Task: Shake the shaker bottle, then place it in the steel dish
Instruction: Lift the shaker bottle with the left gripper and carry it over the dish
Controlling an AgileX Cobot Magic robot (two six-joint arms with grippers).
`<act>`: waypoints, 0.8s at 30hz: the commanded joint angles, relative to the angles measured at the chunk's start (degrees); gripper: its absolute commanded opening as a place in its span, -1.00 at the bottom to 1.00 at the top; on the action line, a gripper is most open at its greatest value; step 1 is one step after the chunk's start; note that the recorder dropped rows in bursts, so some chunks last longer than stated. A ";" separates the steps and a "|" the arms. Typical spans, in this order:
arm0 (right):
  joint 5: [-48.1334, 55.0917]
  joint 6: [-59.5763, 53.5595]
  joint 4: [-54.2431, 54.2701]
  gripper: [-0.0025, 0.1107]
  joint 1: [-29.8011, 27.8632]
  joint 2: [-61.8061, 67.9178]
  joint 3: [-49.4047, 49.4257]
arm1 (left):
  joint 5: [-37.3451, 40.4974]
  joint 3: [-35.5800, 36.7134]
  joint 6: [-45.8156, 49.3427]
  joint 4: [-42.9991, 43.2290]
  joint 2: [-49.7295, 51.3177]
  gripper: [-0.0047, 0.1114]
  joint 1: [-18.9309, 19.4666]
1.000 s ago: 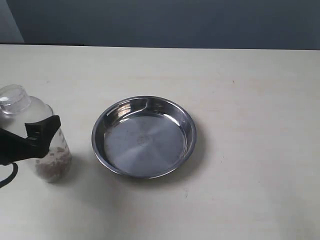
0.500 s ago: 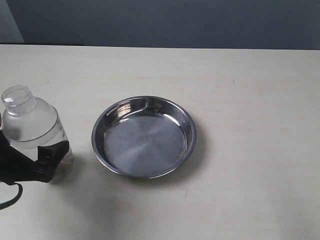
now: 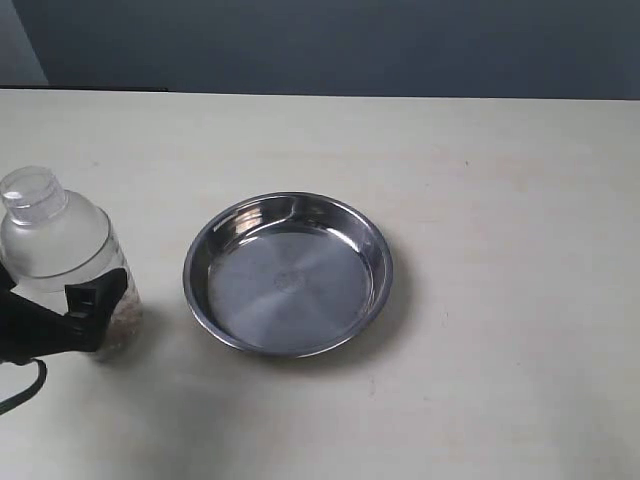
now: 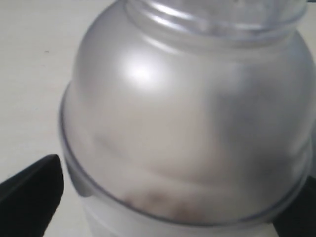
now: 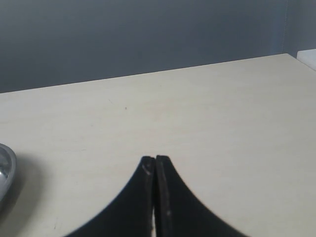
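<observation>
Left end effector point(image 3: 62, 300) wide open, right end effector point(image 5: 155, 160) pinched shut.
The left end effector is black and reaches in from the left edge of the exterior view, low down near the counter point(image 3: 450, 150). Its two fingers point(image 4: 29, 197) are spread far apart, with one on each side of the shaker bottle point(image 3: 60, 240). The right end effector does not show in the exterior view. Its own wrist view shows two black fingers pressed flat together, tips touching, above the counter.
</observation>
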 commanded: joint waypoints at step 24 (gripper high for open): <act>-0.72 -0.11 -0.10 -0.97 -0.30 -0.27 0.07 | -12.35 -3.29 2.71 -4.28 13.59 0.90 0.00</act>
